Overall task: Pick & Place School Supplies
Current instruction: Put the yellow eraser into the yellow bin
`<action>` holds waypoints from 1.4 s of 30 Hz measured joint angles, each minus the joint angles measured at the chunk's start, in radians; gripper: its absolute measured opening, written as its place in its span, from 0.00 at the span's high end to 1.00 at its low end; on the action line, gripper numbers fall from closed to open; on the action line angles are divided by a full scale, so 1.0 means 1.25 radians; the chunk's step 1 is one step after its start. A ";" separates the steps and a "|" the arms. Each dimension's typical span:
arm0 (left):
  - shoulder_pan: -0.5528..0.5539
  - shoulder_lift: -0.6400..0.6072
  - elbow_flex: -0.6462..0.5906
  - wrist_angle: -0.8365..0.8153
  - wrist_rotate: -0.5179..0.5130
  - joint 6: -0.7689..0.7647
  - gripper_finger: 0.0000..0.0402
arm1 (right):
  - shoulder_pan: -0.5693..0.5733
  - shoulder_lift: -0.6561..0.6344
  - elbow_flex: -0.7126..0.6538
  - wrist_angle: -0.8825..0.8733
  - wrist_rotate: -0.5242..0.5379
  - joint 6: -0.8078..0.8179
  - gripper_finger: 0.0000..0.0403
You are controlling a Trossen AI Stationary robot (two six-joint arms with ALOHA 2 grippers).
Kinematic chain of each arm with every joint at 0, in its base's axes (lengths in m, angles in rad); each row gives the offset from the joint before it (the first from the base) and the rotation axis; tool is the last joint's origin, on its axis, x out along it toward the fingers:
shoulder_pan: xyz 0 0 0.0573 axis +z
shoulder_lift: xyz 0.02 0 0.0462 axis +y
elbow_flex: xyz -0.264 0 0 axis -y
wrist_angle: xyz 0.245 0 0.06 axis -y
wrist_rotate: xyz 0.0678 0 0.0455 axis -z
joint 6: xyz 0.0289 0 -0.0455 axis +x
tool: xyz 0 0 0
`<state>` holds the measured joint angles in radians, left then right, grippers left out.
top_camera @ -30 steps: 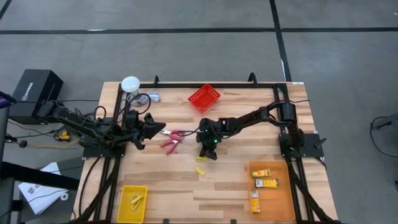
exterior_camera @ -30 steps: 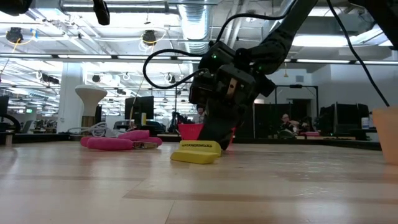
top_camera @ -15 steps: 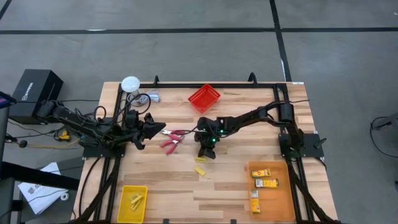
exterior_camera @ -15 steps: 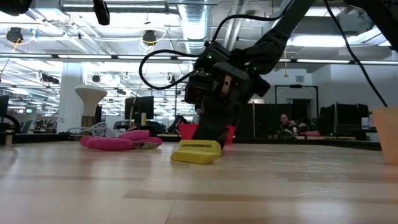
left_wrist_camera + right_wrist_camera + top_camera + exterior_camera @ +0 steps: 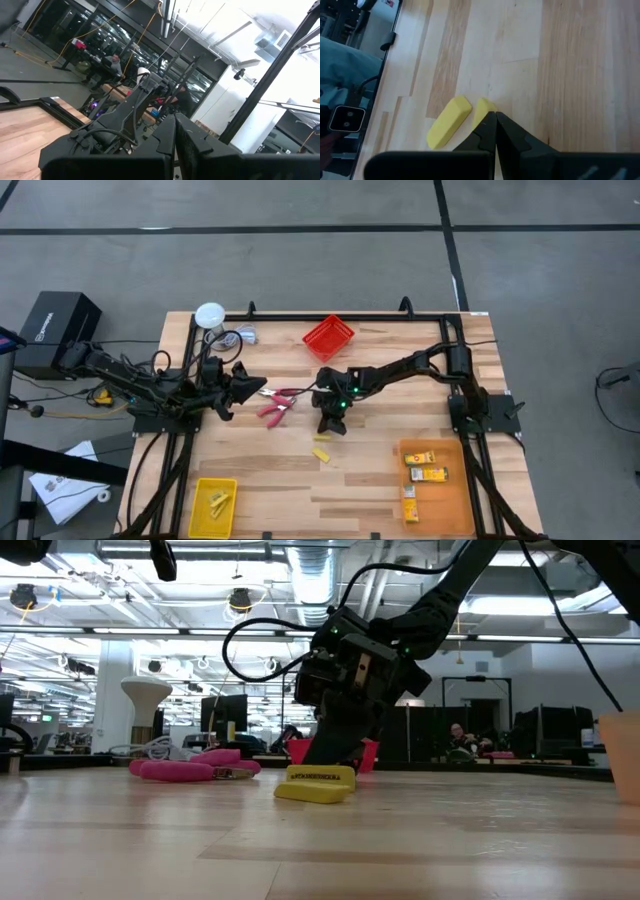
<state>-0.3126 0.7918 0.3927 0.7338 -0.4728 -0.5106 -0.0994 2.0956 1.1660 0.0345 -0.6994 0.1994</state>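
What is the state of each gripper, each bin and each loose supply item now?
Left gripper: shut, empty, at the table's left.
Right gripper: shut, empty, just above the wood.
Yellow oblong eraser: flat on the table, not held.
Red-handled pliers: flat on the table.
Red mesh basket: upright, nothing visible inside.
Yellow shallow bin: holds small yellow pieces.
Orange tray: holds three small boxes.

Wooden table (image 5: 370, 480): 3 bins (image 5: 328, 338), pink-handled pliers (image 5: 275, 402), yellow eraser (image 5: 321, 454).

Two matte black jointed arms with blocky housings; looping black cables trail the right gripper (image 5: 335, 755), a green light glows on its wrist; tapered black fingers (image 5: 512, 132).
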 joint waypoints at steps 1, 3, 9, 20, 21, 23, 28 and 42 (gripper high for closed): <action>0.000 0.000 0.000 0.000 0.000 0.000 0.99 | 0.000 0.000 0.000 0.000 0.000 0.003 1.00; 0.000 0.000 0.000 -0.001 0.000 0.000 0.99 | 0.000 0.000 0.000 0.000 0.005 0.003 1.00; 0.000 0.000 0.000 -0.001 0.000 0.000 0.99 | -0.024 -0.015 0.000 0.030 0.053 0.030 1.00; 0.024 0.000 0.000 -0.002 0.000 0.029 0.99 | -0.064 -0.241 0.004 -0.040 0.138 0.079 1.00; 0.029 0.000 0.000 -0.002 0.000 0.036 0.99 | -0.062 -0.257 0.004 -0.068 0.142 0.087 0.99; 0.042 0.000 0.000 -0.002 0.007 0.050 0.99 | -0.053 -0.282 0.004 -0.116 0.145 0.125 0.97; 0.088 0.000 0.000 -0.035 0.073 0.049 0.99 | -0.004 -0.304 0.002 -0.207 0.138 0.190 0.82; 0.189 0.000 0.000 -0.216 0.165 0.067 0.99 | 0.110 -0.305 0.002 -0.242 0.337 0.355 0.38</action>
<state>-0.0759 0.7918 0.3927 0.4643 -0.2671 -0.4266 0.0387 1.7145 1.1687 -0.2676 -0.2784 0.6430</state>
